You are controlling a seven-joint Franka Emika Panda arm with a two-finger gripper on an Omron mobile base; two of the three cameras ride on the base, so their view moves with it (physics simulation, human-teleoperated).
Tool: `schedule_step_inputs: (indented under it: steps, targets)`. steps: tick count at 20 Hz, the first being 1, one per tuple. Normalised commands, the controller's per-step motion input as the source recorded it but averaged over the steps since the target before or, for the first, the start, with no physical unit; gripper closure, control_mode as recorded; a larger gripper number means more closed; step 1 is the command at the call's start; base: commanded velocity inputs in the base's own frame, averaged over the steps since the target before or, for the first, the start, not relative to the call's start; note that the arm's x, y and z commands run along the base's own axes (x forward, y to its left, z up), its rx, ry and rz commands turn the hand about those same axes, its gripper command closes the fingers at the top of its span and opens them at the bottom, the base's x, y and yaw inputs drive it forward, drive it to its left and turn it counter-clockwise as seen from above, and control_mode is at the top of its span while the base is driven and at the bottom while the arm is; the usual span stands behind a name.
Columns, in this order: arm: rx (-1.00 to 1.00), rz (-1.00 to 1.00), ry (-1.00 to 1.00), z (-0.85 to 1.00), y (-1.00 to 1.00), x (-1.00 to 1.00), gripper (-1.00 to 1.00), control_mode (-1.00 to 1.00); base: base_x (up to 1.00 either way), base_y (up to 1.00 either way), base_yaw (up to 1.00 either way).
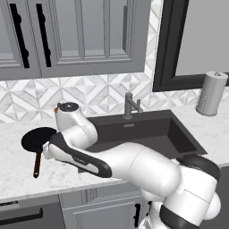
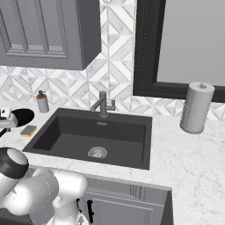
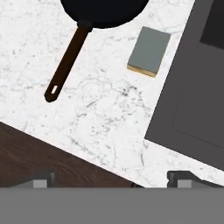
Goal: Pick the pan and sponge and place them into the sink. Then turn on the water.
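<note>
The black pan (image 3: 105, 11) lies on the marble counter left of the sink (image 2: 66, 132), its brown handle (image 3: 68, 61) pointing toward the counter's front edge. The sponge (image 3: 149, 50), grey-green face up, sits between the pan and the sink's rim. It also shows as a yellow block, the sponge (image 2: 28, 130). My gripper (image 3: 111, 179) hovers open over the counter's front edge, well clear of the handle and the sponge, nothing between its fingertips (image 3: 183, 178). In the left base view my arm reaches over the pan (image 1: 38, 138). No water shows at the faucet (image 2: 103, 104).
A grey soap dispenser (image 2: 42, 102) stands behind the pan by the backsplash. A paper towel roll (image 2: 196, 107) stands right of the sink. The steel drain (image 2: 97, 152) lies in the basin floor. Wall cabinets (image 1: 80, 36) hang overhead.
</note>
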Motion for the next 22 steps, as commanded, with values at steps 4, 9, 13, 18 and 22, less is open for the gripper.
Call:
schedule_step_inputs:
  steps: [4, 9, 13, 18, 22]
  targets:
    - [0.10, -0.08, 0.01, -0.30, 0.44, 0.13, -1.00, -1.00, 0.00, 0.00, 0.00]
    - [0.03, -0.11, 0.00, -0.21, 0.38, 0.13, -1.00, -1.00, 0.00, 0.00, 0.00]
    - [0.00, -0.13, 0.00, -0.09, 0.31, 0.16, -1.00, -1.00, 0.00, 0.00, 0.00]
    - [0.00, -0.14, 0.00, -0.07, 0.36, 0.09, -1.00, -1.00, 0.00, 0.00, 0.00]
    - [0.00, -0.10, 0.00, -0.03, 0.27, 0.09, -1.00, -1.00, 0.00, 0.00, 0.00]
